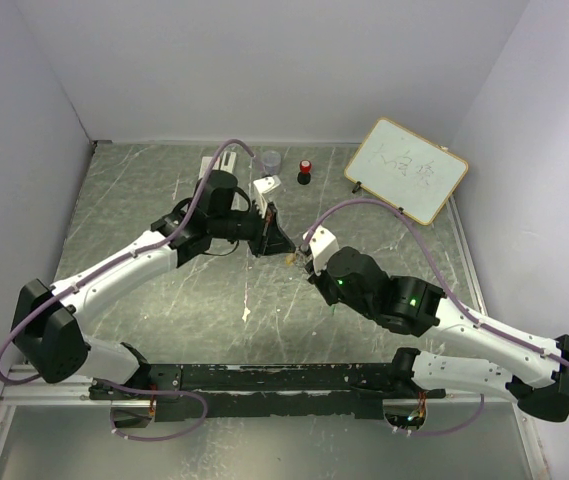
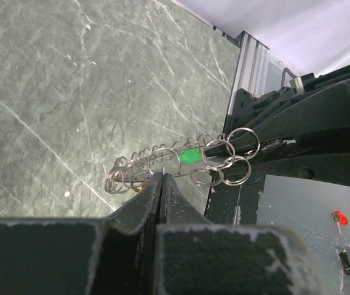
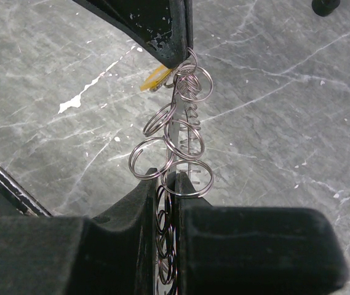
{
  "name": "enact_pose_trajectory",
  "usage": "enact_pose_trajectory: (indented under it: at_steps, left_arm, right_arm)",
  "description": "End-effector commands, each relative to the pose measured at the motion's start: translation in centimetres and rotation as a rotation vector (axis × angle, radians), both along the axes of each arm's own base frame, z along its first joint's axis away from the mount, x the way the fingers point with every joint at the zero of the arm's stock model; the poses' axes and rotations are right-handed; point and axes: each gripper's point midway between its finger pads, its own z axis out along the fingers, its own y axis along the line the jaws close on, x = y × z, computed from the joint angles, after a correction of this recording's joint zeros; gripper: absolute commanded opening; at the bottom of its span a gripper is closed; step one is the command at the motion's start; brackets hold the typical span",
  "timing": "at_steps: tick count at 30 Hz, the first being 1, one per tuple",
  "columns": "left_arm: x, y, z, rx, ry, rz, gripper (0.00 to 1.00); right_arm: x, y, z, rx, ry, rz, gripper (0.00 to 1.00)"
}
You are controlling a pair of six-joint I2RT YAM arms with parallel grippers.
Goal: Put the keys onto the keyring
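Silvery keyring (image 3: 176, 132) pinched by L gripper (image 2: 161, 177) & R gripper (image 3: 173, 176), mid-threading; yellow key (image 3: 154, 77) beside keyring prob. needs feeding on next.

Silvery keyring (image 3: 175, 132) edge-on aloft, green key (image 2: 190, 155), yellow key (image 3: 155, 77) against it

The keyring (image 3: 176, 132) hangs between the left gripper (image 2: 162, 181) and right gripper (image 3: 175, 181) above the table (image 1: 144, 200), a key (image 2: 190, 155) seemingly on it, cup (image 1: 271, 159) and knob (image 1: 304, 172) behind.
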Motion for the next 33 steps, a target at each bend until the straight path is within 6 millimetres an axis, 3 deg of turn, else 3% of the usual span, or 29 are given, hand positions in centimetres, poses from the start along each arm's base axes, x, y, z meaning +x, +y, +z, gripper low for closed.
enact_pose_trajectory:
  at_steps: [1, 10, 33]
  left_arm:
    - [0.2, 0.0, 0.1, 0.027, 0.008, 0.008, 0.07]
    - [1.6, 0.6, -1.6, 0.105, 0.058, 0.095, 0.07]
    - [4.2, 3.4, -1.1, 0.100, 0.036, 0.259, 0.07]
  right_arm:
    - [0.3, 0.4, 2.2, 0.069, -0.040, -0.017, 0.00]
    - [0.1, 0.1, 2.2, 0.074, -0.040, -0.025, 0.00]
    - [-0.4, -1.0, 2.3, 0.109, -0.029, -0.052, 0.00]
